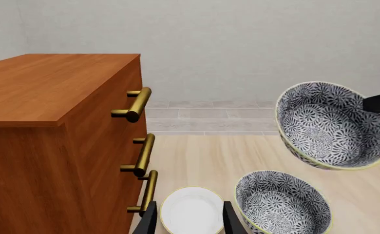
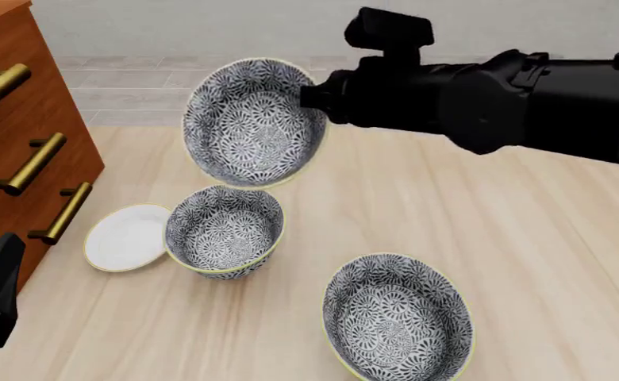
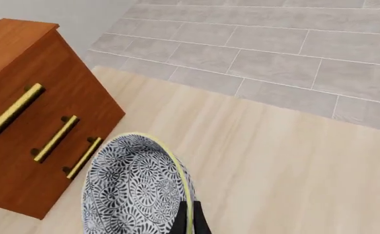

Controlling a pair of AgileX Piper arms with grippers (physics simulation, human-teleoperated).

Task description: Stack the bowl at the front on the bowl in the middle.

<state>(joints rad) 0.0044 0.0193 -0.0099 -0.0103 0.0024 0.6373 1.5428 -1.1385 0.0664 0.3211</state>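
Pale wood table (image 2: 543, 262), dresser (image 2: 13, 119) far left; right gripper (image 2: 312, 97) clamped on tilted bowl at the front (image 2: 252, 123), held above bowl in the middle (image 2: 224, 230); left gripper (image 1: 190, 219) wide, near white plate (image 2: 124, 236).
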